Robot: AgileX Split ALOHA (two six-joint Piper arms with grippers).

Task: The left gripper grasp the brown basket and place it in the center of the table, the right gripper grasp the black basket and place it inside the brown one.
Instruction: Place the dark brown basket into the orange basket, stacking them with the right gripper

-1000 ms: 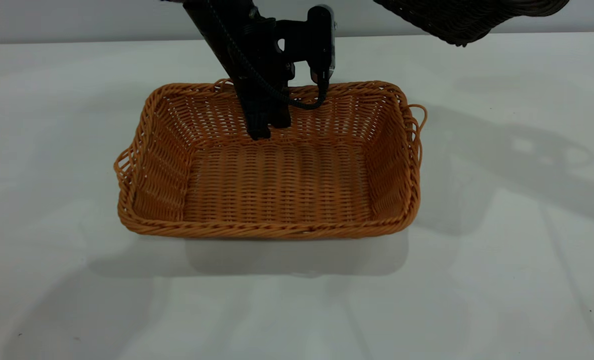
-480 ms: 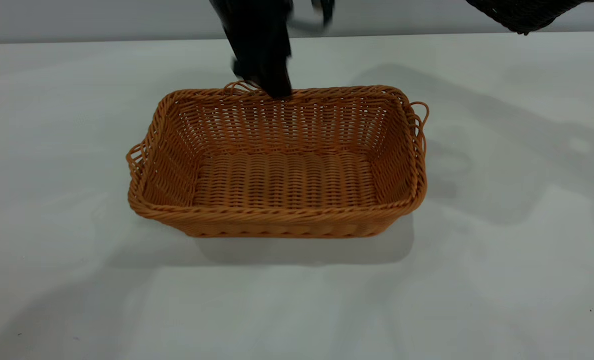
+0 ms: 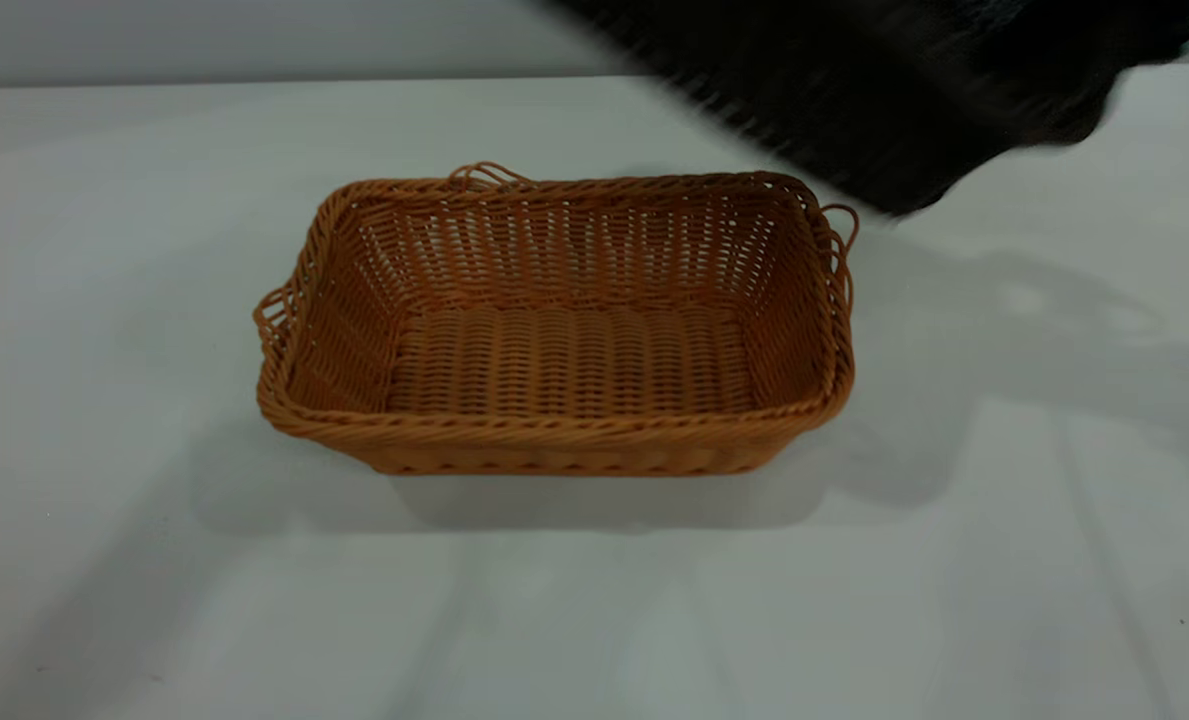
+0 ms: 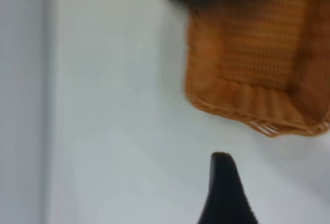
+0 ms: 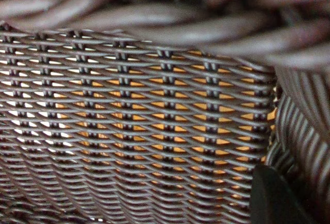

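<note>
A: Where is the brown basket (image 3: 557, 325)?

B: It sits flat on the table (image 3: 154, 250), about in the middle, open side up. It has nothing in it. One small loop handle sticks out at 9 o'clock and one at 3 o'clock.

A: And the black basket (image 3: 854, 90)?

B: It is up in the air, at about 1 o'clock from the brown basket. It looks smeared. Its low edge hangs near the brown basket's far right corner. I cannot tell if they touch.

A: What is the right claw (image 5: 281, 195) doing?

B: Its camera sits very close to the black basket's dark weave (image 5: 144, 116). Orange shows through the gaps. One dark finger tip shows at the edge of that picture. The claw is nearly shut.

A: And the left claw (image 4: 225, 190)?

B: Only one dark finger tip shows, above the bare table, well apart from the brown basket's corner (image 4: 258, 100). I cannot tell if it is wide or narrow.
</note>
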